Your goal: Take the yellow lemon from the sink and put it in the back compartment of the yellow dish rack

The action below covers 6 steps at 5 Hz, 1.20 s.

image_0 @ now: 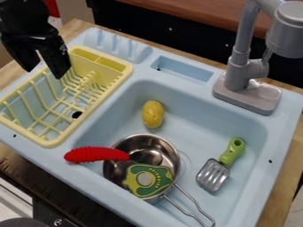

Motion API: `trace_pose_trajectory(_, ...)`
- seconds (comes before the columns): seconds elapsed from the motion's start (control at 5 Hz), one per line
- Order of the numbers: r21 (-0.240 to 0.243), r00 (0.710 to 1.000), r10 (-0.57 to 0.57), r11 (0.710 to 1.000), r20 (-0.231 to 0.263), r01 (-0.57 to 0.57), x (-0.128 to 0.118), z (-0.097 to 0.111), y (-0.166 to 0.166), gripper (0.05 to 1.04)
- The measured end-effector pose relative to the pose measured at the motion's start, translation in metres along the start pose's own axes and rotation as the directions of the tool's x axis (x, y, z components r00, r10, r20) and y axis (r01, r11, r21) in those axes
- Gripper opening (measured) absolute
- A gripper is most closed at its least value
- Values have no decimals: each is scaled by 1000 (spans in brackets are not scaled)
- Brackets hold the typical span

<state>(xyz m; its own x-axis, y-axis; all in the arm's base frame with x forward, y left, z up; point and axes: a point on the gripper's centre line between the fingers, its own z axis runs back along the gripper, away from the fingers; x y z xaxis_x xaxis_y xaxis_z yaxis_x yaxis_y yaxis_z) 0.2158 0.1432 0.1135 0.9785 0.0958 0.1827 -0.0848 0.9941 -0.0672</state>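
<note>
cam view: metal pot (170, 153) nearest, in sink (192, 117), w/ red ridged toy (96, 154) over rim, green toy (137, 188) on top; yellow toy (153, 114) & spatula (213, 174) apart. gripper (45, 72) over yellow rack (123, 76), fingers wide, nothing held, so no pick made yet.

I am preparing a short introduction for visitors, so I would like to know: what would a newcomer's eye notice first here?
Probably the bright red, ridged piece, lying with one end over the shiny metal pot in the light-blue sink, and the green-and-yellow toy in that pot. Next, perhaps, the black gripper at upper left, its fingers apart above the pale yellow dish rack.
</note>
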Motion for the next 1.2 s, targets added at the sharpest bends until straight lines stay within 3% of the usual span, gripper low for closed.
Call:
trace_pose_trajectory(0.2,-13,1000,12,1000,-21,-12,-4,-6,-2,997)
trace_pose_trajectory(0.4,7,998,53,999,-24,-53,2,-16,-17,997)
trace_pose_trajectory(0.8,25,996,92,995,-4,-92,19,-13,-55,997)
trace_pose_trajectory(1.2,25,999,24,999,33,-25,38,-29,-112,997)
